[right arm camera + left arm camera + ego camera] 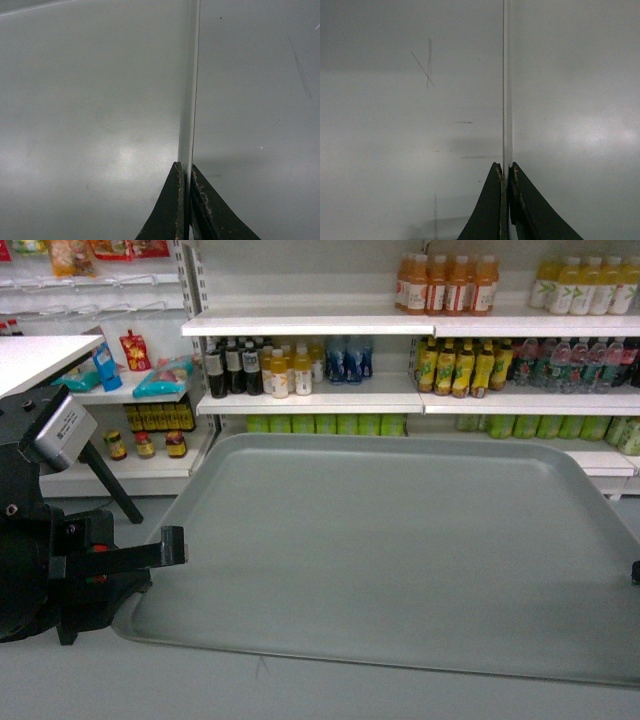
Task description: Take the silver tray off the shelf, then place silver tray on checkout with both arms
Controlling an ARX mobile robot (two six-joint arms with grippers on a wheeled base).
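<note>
Above the grey floor hangs the silver tray [400, 550], flat, long axis running left to right. Left pincer [506, 172] and right pincer [185, 172] each clench a short-side rim; bare floor fronts the tray.

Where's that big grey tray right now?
The silver tray fills the middle of the head view, held up over the grey floor in front of the drink shelves, with the left gripper and right gripper pinching opposite rims.

Silver tray [400, 550] right end cut off by frame; right pincer [635, 572] barely visible (edge sliver)
</note>
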